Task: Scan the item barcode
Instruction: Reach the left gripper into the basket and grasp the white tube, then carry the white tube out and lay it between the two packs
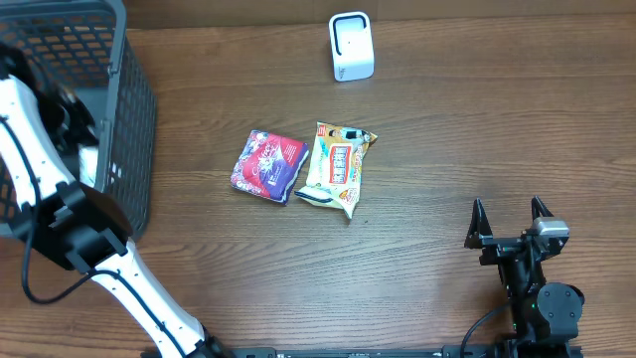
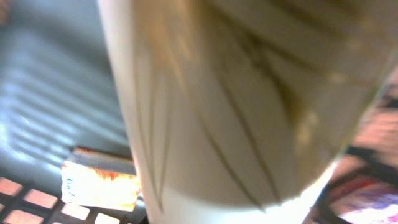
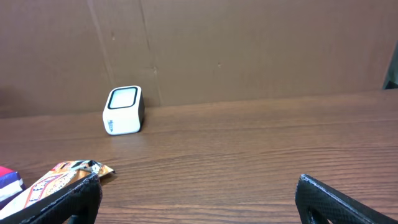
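Step in hand: We read this as the pick-up step. The left gripper (image 1: 75, 127) is down inside the dark mesh plastic basket (image 1: 134, 119) at the far left of the brown wooden desk (image 1: 447, 129).
Left gripper state: Pressed together. Its fingers are hidden, but the white glossy item with thin gold lines (image 2: 236, 93) fills the left wrist view, so we judge it pinched.
Right gripper state: The right gripper (image 1: 507, 211) is spread wide and empty at the near right.
Item location: Inside the basket, at the left gripper.
Scan target: The small white box-shaped scanner (image 1: 351, 47) stands at the far centre, well apart from the basket.
Next move: We would lift the item clear of the basket wall, carry it right and far, then turn its barcode toward the scanner window. No barcode shows yet.
Overhead only: Layout, with a purple-red packet (image 1: 268, 166) and a yellow-white snack packet (image 1: 336, 169) side by side mid-desk.
Left wrist only: The item's surface, and an orange-and-white packet (image 2: 99, 183) on the basket floor.
Right wrist only: The scanner's window, facing near.
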